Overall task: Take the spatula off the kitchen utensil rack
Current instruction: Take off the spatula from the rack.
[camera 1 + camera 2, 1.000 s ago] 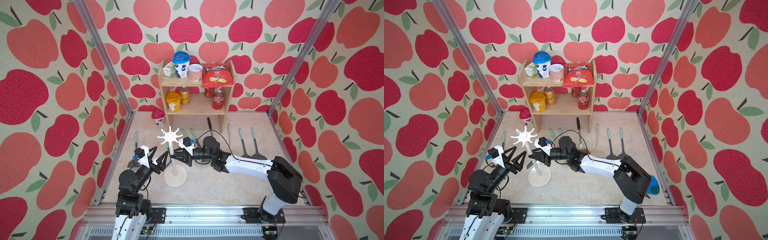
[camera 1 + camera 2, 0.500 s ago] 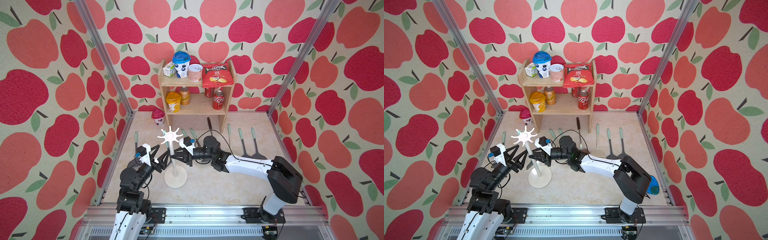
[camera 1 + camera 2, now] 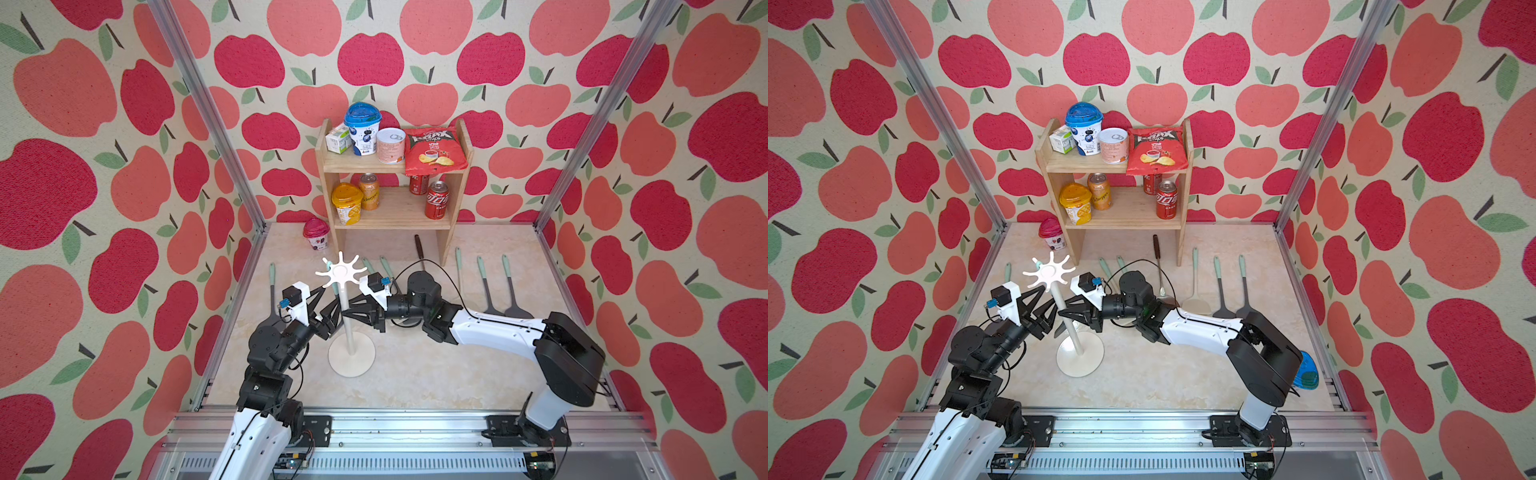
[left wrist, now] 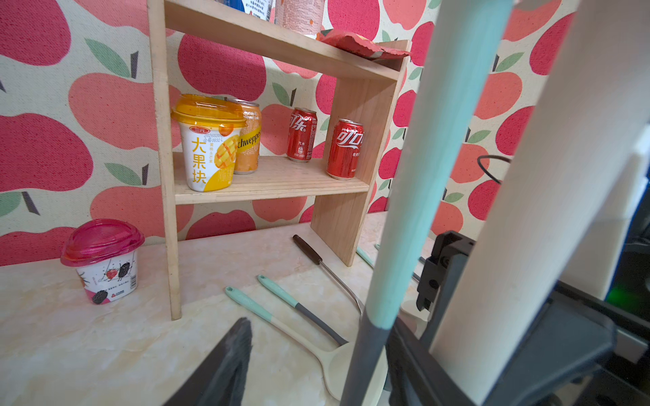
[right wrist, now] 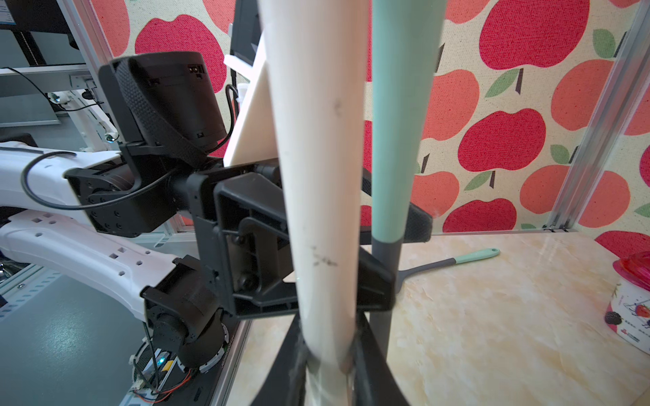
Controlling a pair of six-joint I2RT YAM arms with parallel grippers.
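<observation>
The white kitchen utensil rack (image 3: 351,358) stands near the front of the table, its star crown (image 3: 341,272) on top. The spatula (image 4: 432,175), mint handle over a grey shaft, hangs from a prong beside the pole; its mint tip (image 3: 328,264) and grey lower end show in both top views. My right gripper (image 5: 327,365) is shut on the rack's pole (image 5: 316,175). My left gripper (image 4: 316,365) is open around the spatula's grey shaft, which sits close to one finger with a gap to the other. Both grippers meet at the pole in the top views: left gripper (image 3: 332,309), right gripper (image 3: 351,311).
A wooden two-tier shelf (image 3: 390,208) with cans, cups and a chip bag stands at the back. A pink-lidded cup (image 3: 316,235) is to its left. Several utensils (image 3: 484,286) lie on the table behind the arms, and one more utensil (image 3: 272,286) by the left wall.
My left gripper has moved in toward the pole and the hanging spatula, and its jaws have narrowed. The right gripper has stayed on the pole.
</observation>
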